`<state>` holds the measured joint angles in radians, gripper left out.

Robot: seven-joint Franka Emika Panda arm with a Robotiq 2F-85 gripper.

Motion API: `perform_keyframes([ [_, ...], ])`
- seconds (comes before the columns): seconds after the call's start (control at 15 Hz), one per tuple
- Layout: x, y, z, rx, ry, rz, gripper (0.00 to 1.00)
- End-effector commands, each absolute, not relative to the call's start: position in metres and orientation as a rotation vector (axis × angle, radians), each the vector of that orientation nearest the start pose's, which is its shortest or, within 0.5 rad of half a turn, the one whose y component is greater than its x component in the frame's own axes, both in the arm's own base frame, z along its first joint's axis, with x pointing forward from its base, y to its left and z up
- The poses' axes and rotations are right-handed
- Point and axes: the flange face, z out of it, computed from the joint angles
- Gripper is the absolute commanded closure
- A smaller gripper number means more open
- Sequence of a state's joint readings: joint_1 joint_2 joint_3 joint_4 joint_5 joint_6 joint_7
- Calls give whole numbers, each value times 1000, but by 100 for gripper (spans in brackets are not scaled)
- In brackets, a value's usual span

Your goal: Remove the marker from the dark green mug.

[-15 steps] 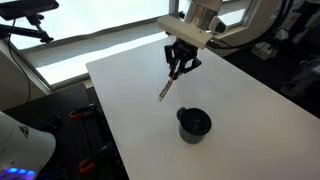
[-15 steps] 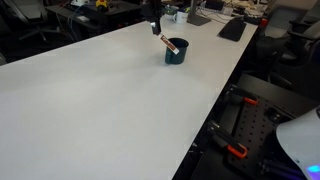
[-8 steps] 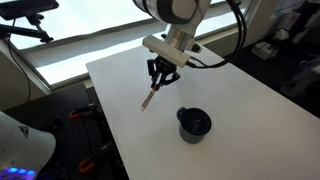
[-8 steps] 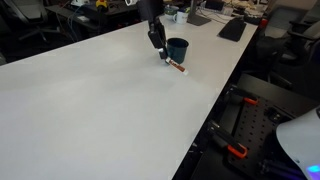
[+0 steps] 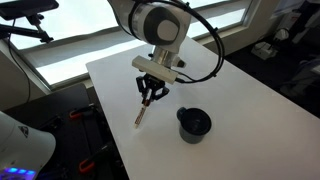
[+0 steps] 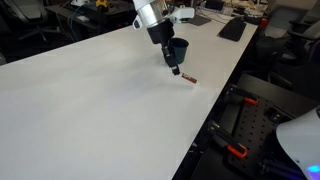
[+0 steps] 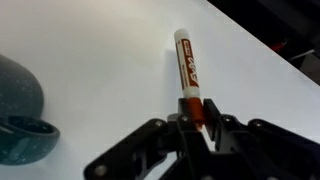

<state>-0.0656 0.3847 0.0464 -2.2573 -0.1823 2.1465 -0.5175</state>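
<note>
Your pincer (image 7: 197, 118) clamps marker (image 7: 187, 65) by red end; body points straight ahead, low over counter (image 7: 100, 50), mug (image 7: 20, 110) aside.

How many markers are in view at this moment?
1. The marker is gripped at one end by the claw, low over the table, beside the mug and outside it. The mug's inside isn't fully visible.

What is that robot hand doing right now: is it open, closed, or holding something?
The hand is closed on the marker, gripping it near its red end, outside the dark green mug.
</note>
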Motion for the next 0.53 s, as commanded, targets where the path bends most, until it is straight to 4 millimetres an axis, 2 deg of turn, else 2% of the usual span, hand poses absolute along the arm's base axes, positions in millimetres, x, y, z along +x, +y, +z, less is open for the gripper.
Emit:
perform_keyframes([
  [0.0,465,-14,157,-2847,-1050,759,95],
  [0.13,461,-14,154,-2843,-1069,762,95],
  [0.27,459,-14,152,-2847,-1077,768,55],
  [0.4,458,-15,152,-2845,-1086,770,51],
  [0.47,458,-15,153,-2843,-1089,768,43],
])
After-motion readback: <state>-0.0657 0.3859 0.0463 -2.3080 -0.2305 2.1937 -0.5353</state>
